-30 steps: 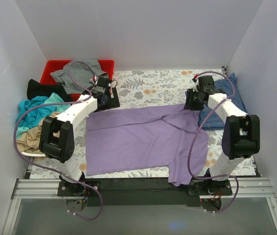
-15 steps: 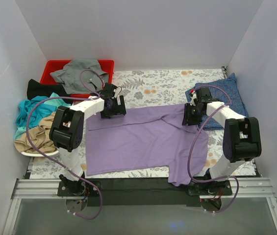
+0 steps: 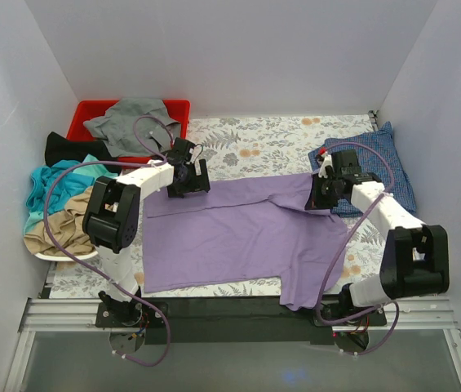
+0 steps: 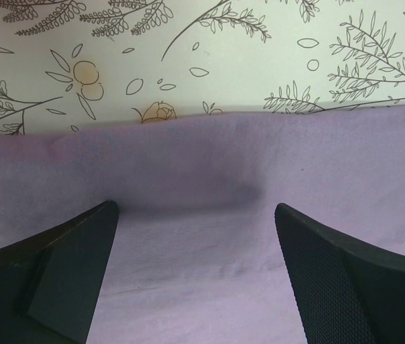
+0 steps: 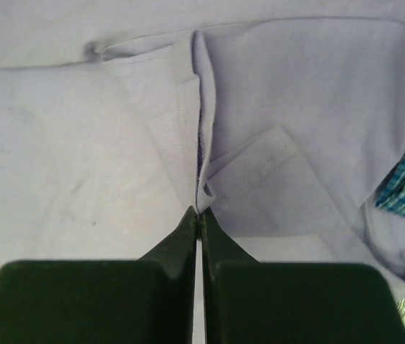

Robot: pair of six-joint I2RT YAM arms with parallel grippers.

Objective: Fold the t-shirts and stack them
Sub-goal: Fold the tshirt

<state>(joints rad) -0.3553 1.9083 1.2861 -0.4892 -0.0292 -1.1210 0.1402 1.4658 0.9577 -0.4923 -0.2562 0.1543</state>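
A plain lavender-purple cloth t-shirt [image 3: 238,233] is lying spread flat across the middle of the floral-printed table cover [image 3: 271,143], its near hem reaching toward the arms' bases. The left gripper [image 4: 195,215] is hovering over the shirt's far left edge with its black fingers standing wide apart, nothing between them. The right gripper [image 5: 200,211] is pinching its fingers tight together on a raised fold of the lavender cloth at the shirt's far right corner, just beside a blue finely checked t-shirt [image 3: 389,163] that is lying folded at the right. A grey t-shirt [image 3: 128,118] is draping over a red plastic bin [image 3: 87,110] at the far left, and black [image 3: 71,149], teal [image 3: 50,180] and tan [image 3: 50,229] shirts are lying heaped nearby.
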